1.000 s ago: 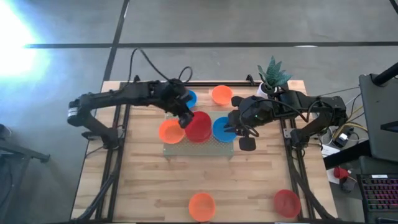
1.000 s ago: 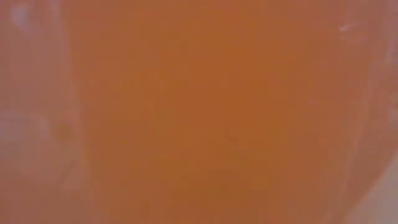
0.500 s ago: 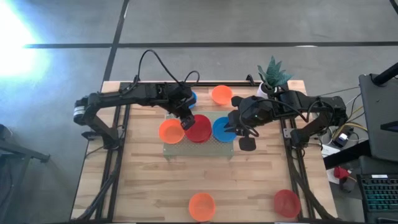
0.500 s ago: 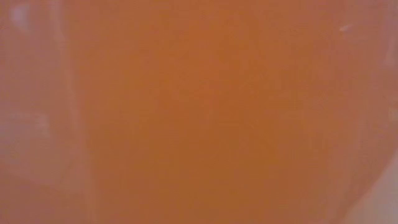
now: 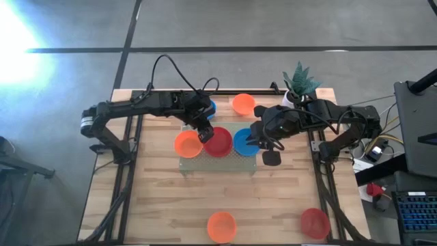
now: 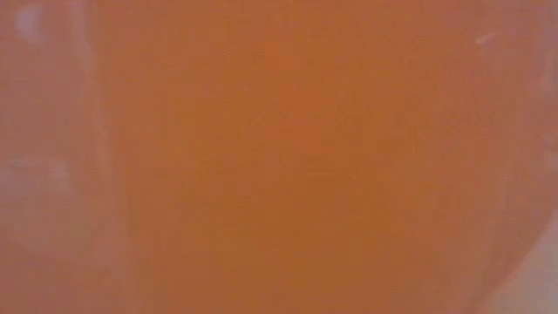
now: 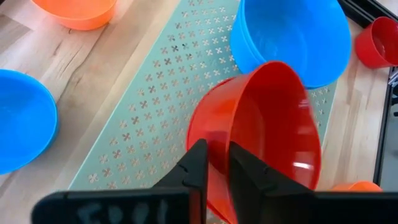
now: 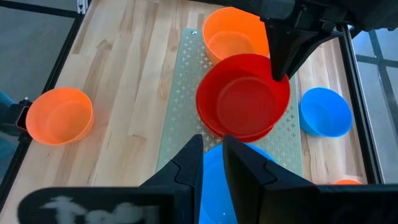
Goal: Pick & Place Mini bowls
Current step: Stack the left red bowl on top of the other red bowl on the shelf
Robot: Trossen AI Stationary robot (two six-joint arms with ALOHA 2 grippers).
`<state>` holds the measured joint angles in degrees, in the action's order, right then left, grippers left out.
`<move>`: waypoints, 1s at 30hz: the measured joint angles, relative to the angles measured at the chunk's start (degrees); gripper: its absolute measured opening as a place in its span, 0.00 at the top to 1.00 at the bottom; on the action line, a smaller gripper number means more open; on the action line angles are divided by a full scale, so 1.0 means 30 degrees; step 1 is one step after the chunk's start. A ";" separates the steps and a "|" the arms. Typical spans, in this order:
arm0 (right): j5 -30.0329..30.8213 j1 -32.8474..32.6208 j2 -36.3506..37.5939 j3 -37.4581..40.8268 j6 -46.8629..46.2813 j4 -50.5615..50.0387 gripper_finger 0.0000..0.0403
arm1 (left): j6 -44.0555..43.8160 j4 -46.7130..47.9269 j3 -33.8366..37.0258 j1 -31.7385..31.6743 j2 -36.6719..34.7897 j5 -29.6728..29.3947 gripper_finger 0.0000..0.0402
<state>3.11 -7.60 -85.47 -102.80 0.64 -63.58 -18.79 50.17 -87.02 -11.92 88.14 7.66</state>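
Observation:
My left gripper [image 5: 203,132] [image 7: 214,163] is shut on a red mini bowl [image 5: 219,142] over the middle of the pale green mat [image 5: 235,162]. My right gripper [image 5: 255,141] [image 8: 212,155] is nearly shut and empty, above a blue bowl [image 5: 243,141] at the mat's right part. An orange bowl [image 5: 186,144] sits on the mat's left part. A second blue bowl [image 5: 209,106] and an orange one [image 5: 242,104] stand on the wood behind the mat. An orange bowl [image 5: 221,225] and a red one [image 5: 315,223] stand near the table's near edge. My left gripper pinches the red bowl's rim [image 7: 208,140] on its left side, one finger inside and one outside, coming from above and slanting from the left. The bowl hangs tilted, its held side raised; whether its low side rests on the mat, I cannot tell. My right gripper hovers over the blue bowl without touching its rim, reaching from the table's right. The bowl's base is on the mat.
A small white pot with a green plant [image 5: 298,83] stands at the far right corner. The low view is filled by an orange blur [image 6: 279,157], a bowl right before that camera. Bare wood lies between the mat and the near bowls.
My left arm has shifted its pose and brought the red bowl down a little toward the mat, then kept still for the last half second.

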 joint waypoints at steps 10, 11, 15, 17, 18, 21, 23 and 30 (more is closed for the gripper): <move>0.0000 0.0000 0.0000 0.0000 0.0191 0.0003 0.86 | 0.0126 0.0038 -0.0493 -0.0048 -0.0034 0.0000 0.77; 0.0000 0.0000 0.0000 0.0000 0.0138 0.0003 0.86 | 0.0286 0.0004 -0.0729 -0.0051 -0.0055 0.0007 0.77; 0.0000 0.0000 0.0000 0.0000 0.0124 0.0003 0.86 | 0.0952 -0.0038 -0.1616 -0.0066 -0.0109 0.0000 0.77; 0.0000 0.0000 0.0000 0.0000 0.0124 0.0003 0.86 | 0.1544 -0.0035 -0.1750 -0.0061 -0.0109 0.0007 0.77; 0.0000 0.0000 0.0000 0.0000 0.0124 0.0003 0.86 | 0.1901 -0.0006 -0.1756 -0.0054 -0.0109 0.0057 0.77; 0.0000 0.0000 0.0000 0.0000 0.0127 0.0003 0.86 | 0.3276 -0.0009 -0.1665 0.0106 -0.0109 0.0098 0.77; 0.0000 0.0000 0.0000 0.0000 0.0124 0.0003 0.86 | 0.3747 0.0002 -0.1595 0.0187 -0.0050 -0.0302 0.78; 0.0000 0.0000 0.0000 0.0000 0.0131 0.0003 0.86 | 0.3869 0.0021 -0.1530 0.0168 0.0311 -0.0959 0.91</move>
<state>3.11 -7.60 -85.47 -102.80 1.04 -63.57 -7.18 50.24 -91.61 -11.42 89.07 4.78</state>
